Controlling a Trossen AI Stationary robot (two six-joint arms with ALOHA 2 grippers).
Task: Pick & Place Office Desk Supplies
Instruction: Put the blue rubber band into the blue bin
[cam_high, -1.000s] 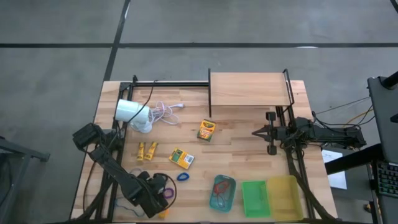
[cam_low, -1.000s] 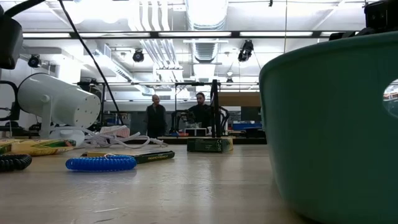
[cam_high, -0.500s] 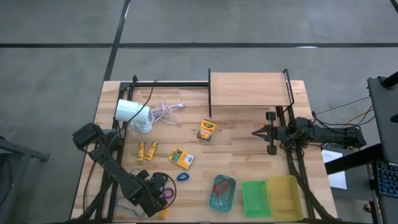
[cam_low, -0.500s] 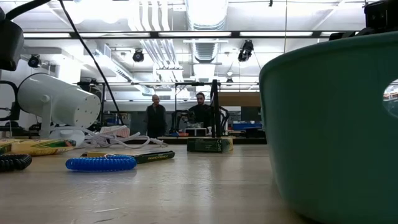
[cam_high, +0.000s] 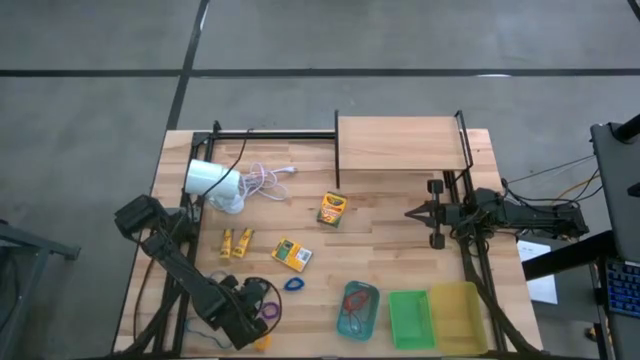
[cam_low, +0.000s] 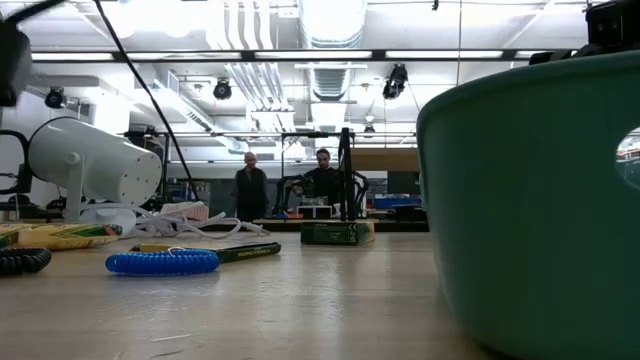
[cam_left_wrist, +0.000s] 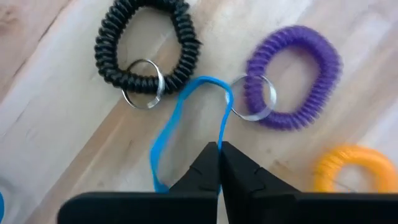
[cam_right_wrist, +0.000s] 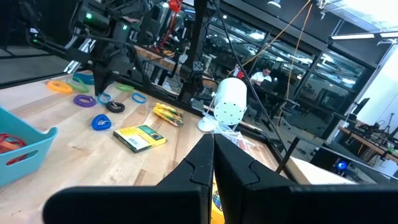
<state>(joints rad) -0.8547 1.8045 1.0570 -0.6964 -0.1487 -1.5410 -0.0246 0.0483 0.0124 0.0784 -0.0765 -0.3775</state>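
The counter (cam_high: 400, 225), a pale wooden top carrying a raised shelf (cam_high: 400, 142) at its far edge, bears the white lamp (cam_high: 208, 178) and three trays at the near edge: teal tray (cam_high: 358, 309), green tray (cam_high: 410, 318), yellow tray (cam_high: 455, 315). The right arm waits well apart from the work, its right pincer (cam_right_wrist: 213, 144) fully closed on nothing and lying near the shelf's legs. The left pincer (cam_left_wrist: 219, 148) is at the near left corner of the counter, its fingers pressed together on a thin blue loop (cam_left_wrist: 166, 134), which passes between the fingertips while most of the band lies slack on the wood. Two crayon boxes (cam_high: 292, 254) and (cam_high: 331, 208) and small yellow pieces (cam_high: 237, 241) lie mid-counter, untouched. A likely fault from here: the band is thin and pinched only at one strand, so it may slip out when raised; it also lies touching the metal ring of the purple coil (cam_left_wrist: 293, 78) and just beside the ring of the black coil (cam_left_wrist: 146, 43), so a lift may drag either along. An orange coil (cam_left_wrist: 351, 168) sits near. The left wrist view alone shows the pinch and these contacts; the high view hides them under the arm but alone shows how far the trays stand from the loop. The low view shows a blue coil (cam_low: 162, 262) and the teal tray's wall.
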